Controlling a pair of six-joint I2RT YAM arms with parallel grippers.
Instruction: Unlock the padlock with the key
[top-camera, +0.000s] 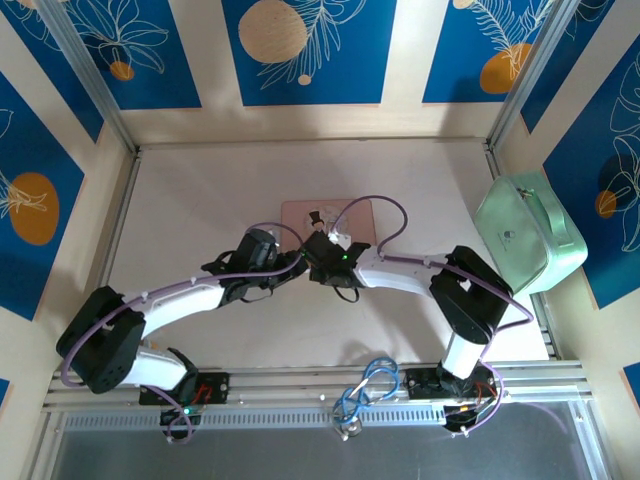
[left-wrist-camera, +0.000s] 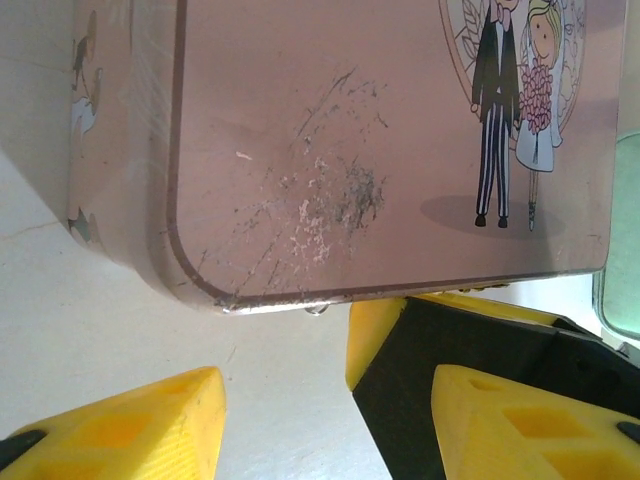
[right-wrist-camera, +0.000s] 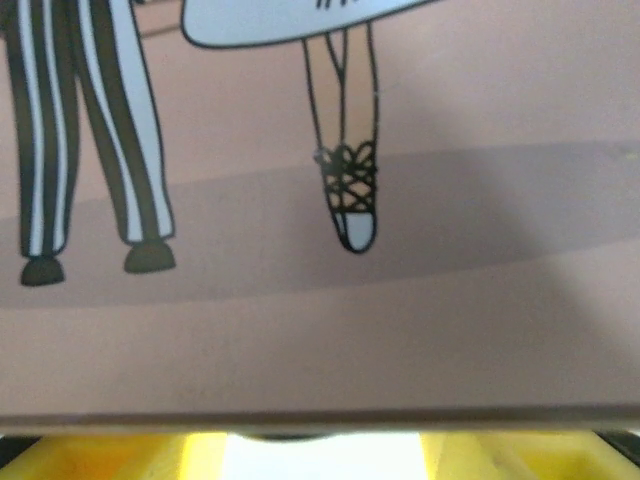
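The pink tin box (top-camera: 298, 215) lies flat on the table (top-camera: 200, 200), and both grippers meet at its near edge. The left gripper (left-wrist-camera: 330, 375) stands just off the box's near left corner, its 2 yellow fingers (left-wrist-camera: 130, 420) well apart with bare table and part of the right gripper showing between them, holding nothing. The right gripper (right-wrist-camera: 320, 450) is pressed close to the box's near edge, under the painted wedding couple (left-wrist-camera: 515, 110). A bright gap parts its 2 fingers (right-wrist-camera: 100, 455), but I cannot tell whether they grip anything. Where the padlock sits I cannot tell. A small silvery nub (left-wrist-camera: 318, 310) hangs under the box's near edge. A mint-green case (top-camera: 525, 235) rests well right of the box.
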